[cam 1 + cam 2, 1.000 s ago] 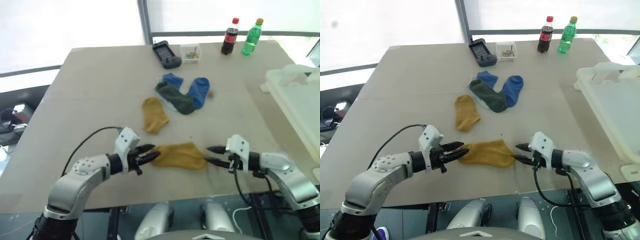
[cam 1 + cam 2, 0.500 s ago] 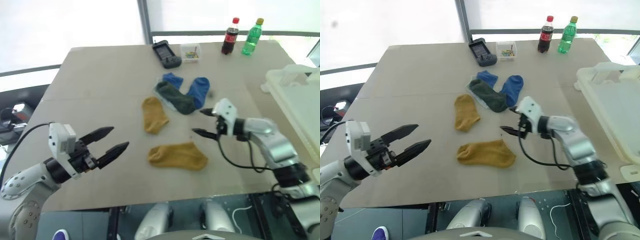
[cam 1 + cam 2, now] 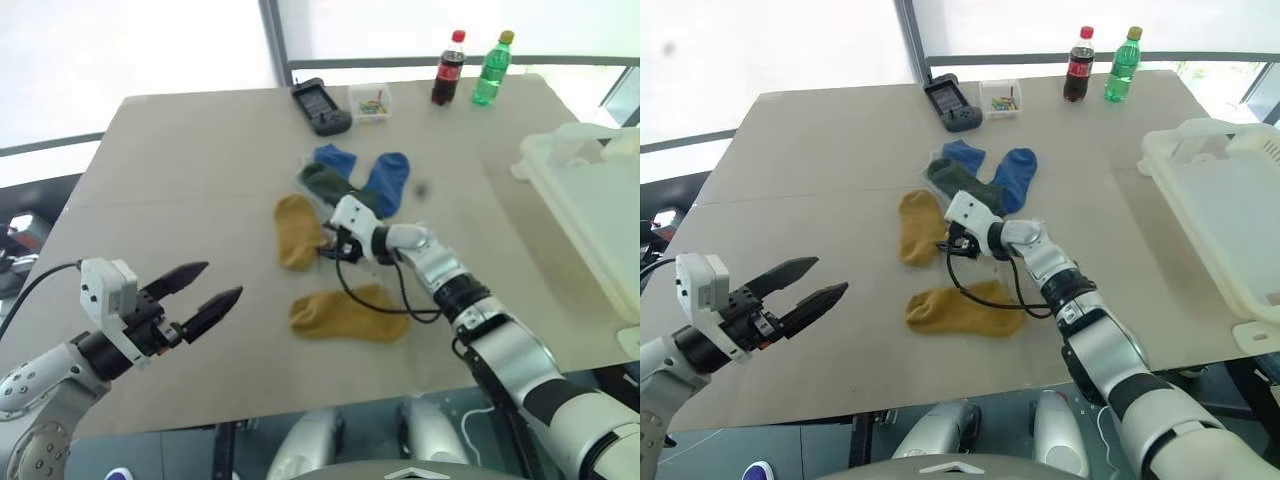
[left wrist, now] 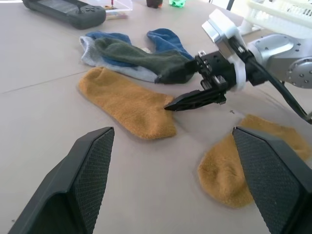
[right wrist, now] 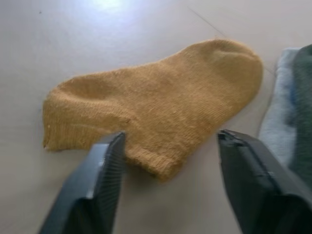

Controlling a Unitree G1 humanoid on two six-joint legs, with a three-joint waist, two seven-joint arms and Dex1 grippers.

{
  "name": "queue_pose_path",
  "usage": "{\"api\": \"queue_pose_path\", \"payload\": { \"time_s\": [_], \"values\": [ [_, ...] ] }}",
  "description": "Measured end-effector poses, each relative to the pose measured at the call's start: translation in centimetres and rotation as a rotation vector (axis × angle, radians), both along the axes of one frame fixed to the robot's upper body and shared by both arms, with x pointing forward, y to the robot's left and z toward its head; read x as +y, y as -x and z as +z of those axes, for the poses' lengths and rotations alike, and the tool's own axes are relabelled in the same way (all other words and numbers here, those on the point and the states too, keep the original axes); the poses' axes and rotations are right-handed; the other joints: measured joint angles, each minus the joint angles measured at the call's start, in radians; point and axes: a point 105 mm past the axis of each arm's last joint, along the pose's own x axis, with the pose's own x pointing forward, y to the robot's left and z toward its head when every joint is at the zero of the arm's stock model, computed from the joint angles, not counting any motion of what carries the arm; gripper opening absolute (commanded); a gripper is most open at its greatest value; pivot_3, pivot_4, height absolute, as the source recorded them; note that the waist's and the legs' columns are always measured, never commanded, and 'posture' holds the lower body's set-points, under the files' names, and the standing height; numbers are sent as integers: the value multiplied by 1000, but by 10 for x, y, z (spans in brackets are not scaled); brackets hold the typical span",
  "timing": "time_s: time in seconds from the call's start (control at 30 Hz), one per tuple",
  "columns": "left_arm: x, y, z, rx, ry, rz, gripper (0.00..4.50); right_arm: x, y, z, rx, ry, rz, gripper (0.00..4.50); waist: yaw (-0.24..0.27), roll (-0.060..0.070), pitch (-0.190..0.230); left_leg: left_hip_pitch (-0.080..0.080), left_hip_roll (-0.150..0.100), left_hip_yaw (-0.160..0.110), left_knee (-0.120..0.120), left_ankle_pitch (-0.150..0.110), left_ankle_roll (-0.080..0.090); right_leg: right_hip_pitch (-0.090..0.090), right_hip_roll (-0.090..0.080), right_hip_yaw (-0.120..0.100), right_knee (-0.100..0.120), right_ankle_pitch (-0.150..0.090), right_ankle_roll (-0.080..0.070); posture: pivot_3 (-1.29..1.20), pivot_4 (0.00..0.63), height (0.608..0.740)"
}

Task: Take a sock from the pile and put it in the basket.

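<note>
The pile [image 3: 352, 184] of blue and dark green socks lies mid-table. A mustard sock [image 3: 296, 229] lies flat at the pile's left, and a second mustard sock [image 3: 345, 313] lies nearer the front edge. My right gripper [image 3: 326, 245] reaches across to the first mustard sock. In the right wrist view its open fingers [image 5: 104, 180] stand to either side of that sock's [image 5: 161, 107] near edge, just above the table. My left gripper [image 3: 222, 280] hovers open and empty at the front left, apart from the socks. The whitish basket [image 3: 588, 205] stands at the right edge.
At the table's far edge stand a cola bottle [image 3: 446, 69] and a green bottle [image 3: 489, 70], with a small clear box [image 3: 370, 102] and a black handheld device [image 3: 319, 106] to their left. The right arm's black cable [image 3: 372, 303] trails over the front mustard sock.
The left gripper let go of the front mustard sock, opened and drew back to the left. The right arm swung forward and left to the mustard sock beside the pile.
</note>
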Motion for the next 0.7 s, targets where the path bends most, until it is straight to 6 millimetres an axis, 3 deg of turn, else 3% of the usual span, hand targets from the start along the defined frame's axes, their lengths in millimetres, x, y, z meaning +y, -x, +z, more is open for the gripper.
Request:
{"api": "queue_pose_path", "payload": {
  "time_s": [0.1,0.47,0.7],
  "values": [
    [-1,2,-2,4,-3,7,4182,2,1,-3,3,9,13,86,-4,0,0,1,0,0,0,0,0,0,1,1,1,0,0,0,150,740],
    [0,9,-6,16,-16,4,4182,0,3,-7,-13,38,69,31,-18,1,0,1,0,0,0,0,-1,0,1,1,1,0,0,0,150,740],
    [-4,7,-8,8,-19,-20,4182,-47,4,-4,-53,152,158,31,-16,1,0,1,0,0,0,0,-1,0,0,1,1,0,0,0,150,740]
  ]
}}
